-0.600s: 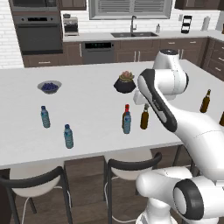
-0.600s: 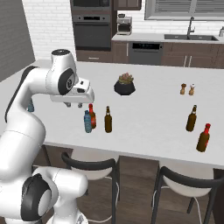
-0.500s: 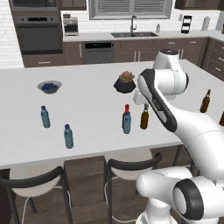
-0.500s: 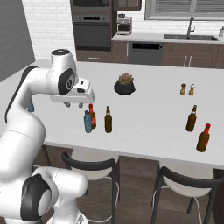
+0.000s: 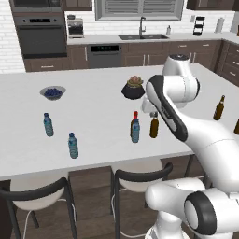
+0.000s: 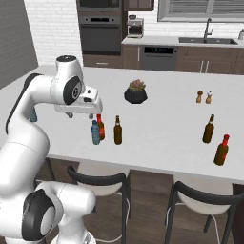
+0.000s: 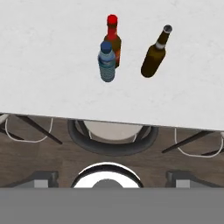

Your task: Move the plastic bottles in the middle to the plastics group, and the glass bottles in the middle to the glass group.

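A white robot arm is hovering over the middle of a white kitchen island [image 5: 93,116], its gripper [image 6: 80,114] hanging above and slightly left of three bottles clustered near the counter's front edge. The fingers are showing as small stubs beneath the hand in the right base view, gripping nothing and touching nothing; the hand camera shows they are spread wide open. Seen from the hand camera, the small water bottle [image 7: 107,62] with its blue cap is standing just in front of the reddish-brown bottle [image 7: 113,38] with the red top, the two overlapping in view, while the olive-amber bottle [image 7: 155,53] is standing just beside them to the right. All three are upright on the counter. Well apart on the island's left side, two matching water bottles [image 5: 48,124] are standing as the plastics group, near a bowl of dark berries [image 5: 52,92]. On the far right, an amber glass bottle [image 6: 208,129] and a red-topped brown bottle [image 6: 221,150] are waiting as the glass group, with two tiny shakers [image 6: 204,97] behind them. A dark pot of succulents [image 6: 136,92] is sitting at the island's centre, behind the cluster.
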